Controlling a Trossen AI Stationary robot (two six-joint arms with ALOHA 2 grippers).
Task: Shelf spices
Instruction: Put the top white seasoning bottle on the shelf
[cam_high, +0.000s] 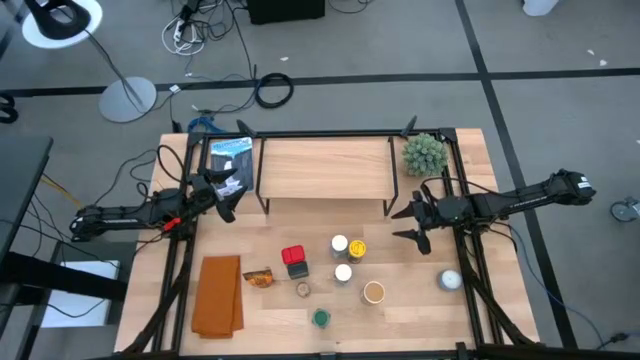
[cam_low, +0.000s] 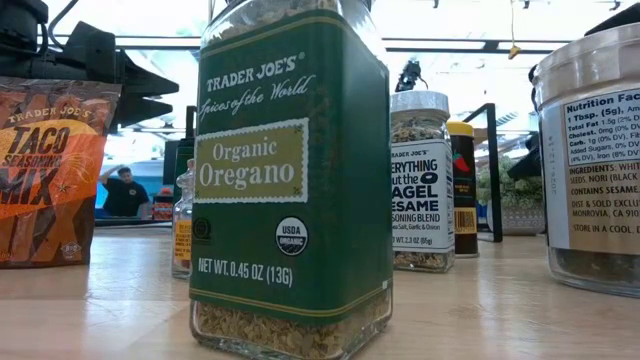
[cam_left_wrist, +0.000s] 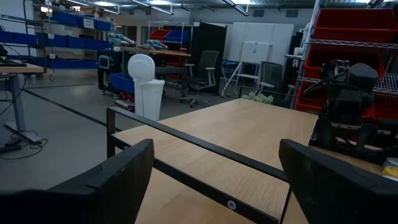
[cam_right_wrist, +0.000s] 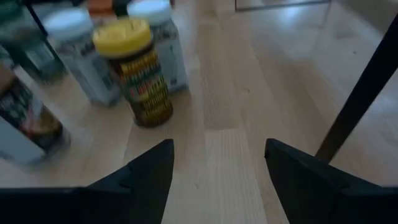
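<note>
Step in hand, as judged: reach for a first jar; nothing has been shelved. The shelf (cam_high: 325, 168) sits upper centre of the high view with its board bare.

Spices are clustered lower centre of the high view, below the shelf: red tin (cam_high: 294, 258), white-capped jars (cam_high: 339, 244) and (cam_high: 343, 272), yellow-lidded jar (cam_high: 357, 248), tan lid (cam_high: 374, 292), green lid (cam_high: 320, 318). In the low view the oregano jar (cam_low: 291, 180) fills the middle of the frame, with the sesame blend jar (cam_low: 422, 180) to its right.

Right gripper (cam_high: 417, 225) is held just right of the cluster, by the shelf's right leg, fingers part open, nothing held. In the right wrist view the yellow-lidded jar (cam_right_wrist: 137, 70) is seen ahead of the open fingers (cam_right_wrist: 144, 173), apart from them, not between them.

Left gripper (cam_high: 226, 198) is parked at the shelf's left end, spread wide and empty; in the left wrist view the shelf top (cam_left_wrist: 236, 134) is faced, with the room beyond.

Next move, judged: the right gripper is to be advanced until the yellow-lidded jar is straddled, then closed. The neighbouring jars stand close, so a knock is likely if the approach is off-line.
</note>
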